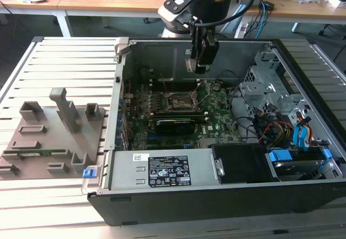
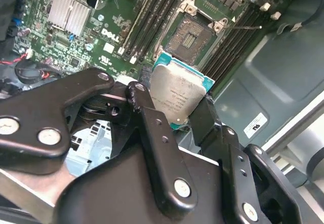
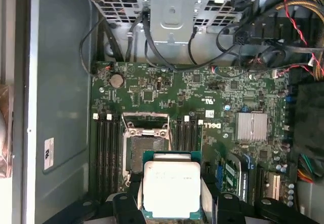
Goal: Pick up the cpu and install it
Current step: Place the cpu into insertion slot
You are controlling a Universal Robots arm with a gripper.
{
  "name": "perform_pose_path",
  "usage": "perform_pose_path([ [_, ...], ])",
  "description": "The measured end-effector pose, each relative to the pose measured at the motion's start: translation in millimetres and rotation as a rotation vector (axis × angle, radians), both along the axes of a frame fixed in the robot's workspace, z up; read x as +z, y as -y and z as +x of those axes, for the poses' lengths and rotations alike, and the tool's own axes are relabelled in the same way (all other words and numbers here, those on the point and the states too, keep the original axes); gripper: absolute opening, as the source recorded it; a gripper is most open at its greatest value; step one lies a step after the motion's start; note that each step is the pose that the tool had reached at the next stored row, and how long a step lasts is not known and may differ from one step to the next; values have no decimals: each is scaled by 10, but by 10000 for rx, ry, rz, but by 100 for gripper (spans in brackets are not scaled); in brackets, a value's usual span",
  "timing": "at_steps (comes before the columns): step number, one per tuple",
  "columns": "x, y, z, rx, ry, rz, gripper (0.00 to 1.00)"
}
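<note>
Pale slatted metal tabletop (image 1: 54, 60) carried the whole setup, with long wooden benches (image 1: 108, 1) strewn with cables running along the back of the room. On the slats, toward the exterior view's left, sat a grey plastic tray (image 1: 54, 136) with posts and slots. Just beside it lay an open computer case (image 1: 216, 201) with its green motherboard (image 3: 202, 92) exposed. The gripper (image 1: 201, 66) hung above the board inside the case. In both wrist views its black fingers (image 2: 152, 133) were clamped on opposite edges of the cpu (image 2: 177, 95) (image 3: 171, 186), held off the board with the silvery top facing the cameras. The dark, metal-framed socket (image 2: 190, 39) (image 3: 144, 153) lay uncovered on the board near the chip, with memory slots on both sides.
</note>
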State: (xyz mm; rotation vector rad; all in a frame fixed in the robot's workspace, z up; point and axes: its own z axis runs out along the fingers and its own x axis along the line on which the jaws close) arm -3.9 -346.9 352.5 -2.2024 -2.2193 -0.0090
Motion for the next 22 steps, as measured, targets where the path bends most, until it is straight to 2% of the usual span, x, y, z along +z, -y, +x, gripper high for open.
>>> perform_pose_path([
  [7,0,0,0,-1238,0,0,55],
  [9,0,0,0,-1396,0,0,55],
  [12,0,0,0,-1954,0,0,55],
  [15,0,0,0,-2261,1,0,55],
  [22,0,0,0,-3307,0,0,55],
])
